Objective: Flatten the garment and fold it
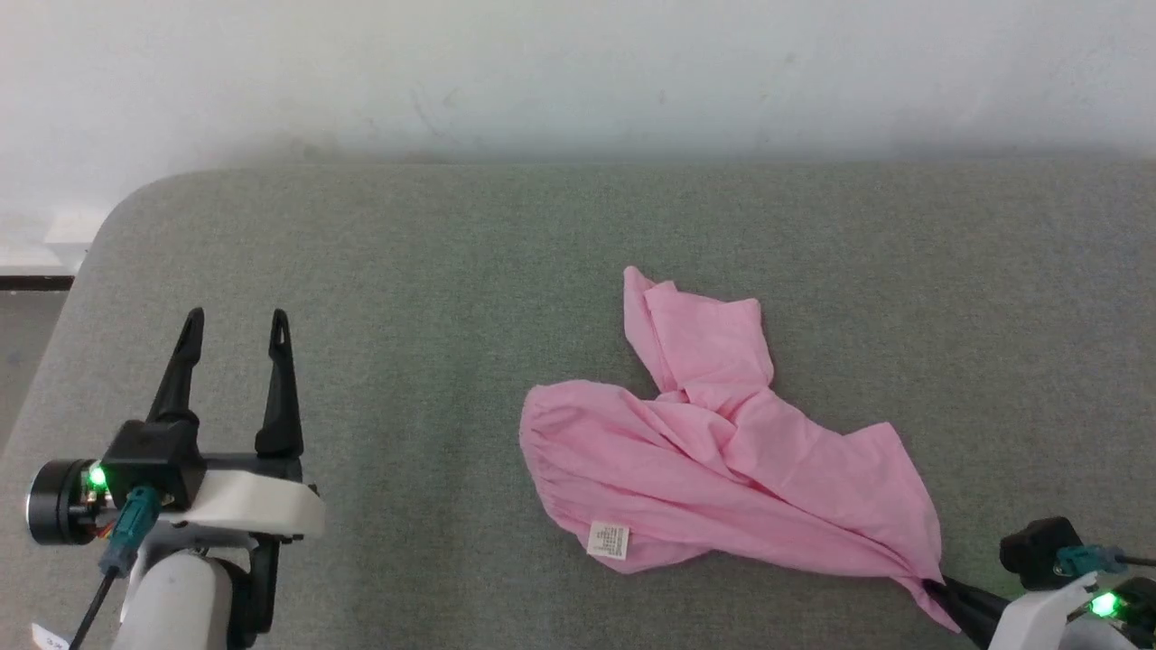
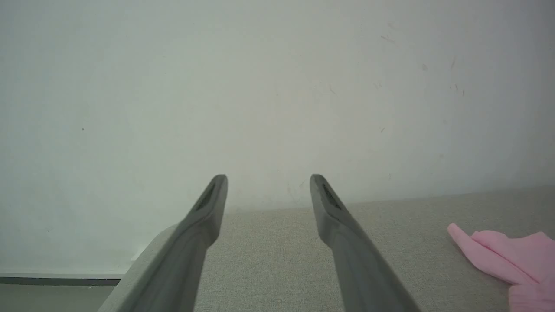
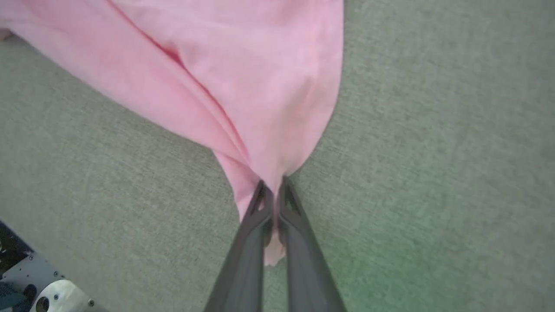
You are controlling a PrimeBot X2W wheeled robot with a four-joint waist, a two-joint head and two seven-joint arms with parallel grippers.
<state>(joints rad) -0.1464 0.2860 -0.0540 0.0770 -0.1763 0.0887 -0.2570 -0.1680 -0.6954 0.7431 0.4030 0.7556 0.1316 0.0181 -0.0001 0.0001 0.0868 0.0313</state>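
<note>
The garment (image 1: 722, 460) is laid crumpled on the grey fabric surface (image 1: 406, 271), with its white label (image 1: 609, 540) showing. Its near right corner is clamped between the closed fingers of the right end effector (image 3: 271, 184). The left end effector (image 1: 237, 323) is held open, well apart from it.

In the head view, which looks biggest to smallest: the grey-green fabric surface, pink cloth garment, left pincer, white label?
1. The grey-green fabric surface, by far.
2. The pink cloth garment.
3. The left pincer, open and black; it sits nearer the camera, so it looks flattered.
4. The white sewn-in label.
</note>
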